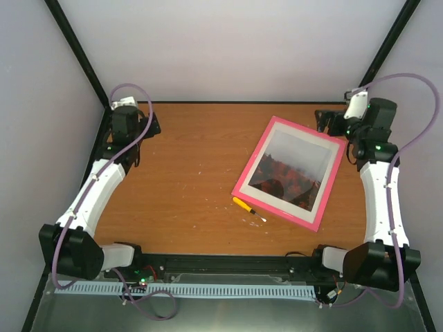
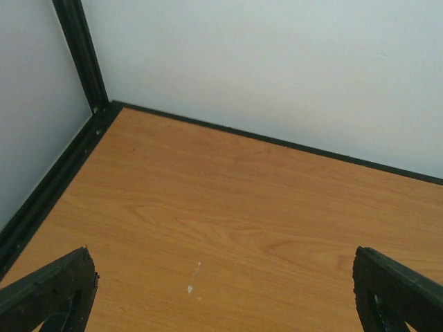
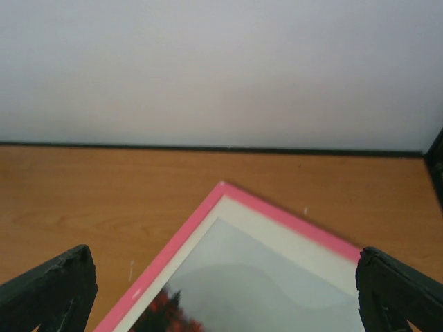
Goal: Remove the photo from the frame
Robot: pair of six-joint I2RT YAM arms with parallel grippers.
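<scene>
frame [image 3: 176, 238]: from the right wrist we see one corner; the rest runs off the bottom edge.
photo [image 3: 263, 283]: likewise cut off there.
screwdriver [image 1: 248, 207]: tip too small for us to tell.

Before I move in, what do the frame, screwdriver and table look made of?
Frame: smooth bright pink, likely painted or plastic; can't tell which. Screwdriver: yellow handle looks plastic, pale shaft probably metal. Table: orange-brown wood grain, likely laminate, low sheen.

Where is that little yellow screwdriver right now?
In the top view, the screwdriver lies on the table, right of centre, just beside the near-left edge of the pink frame, with its handle pointing left.
</scene>
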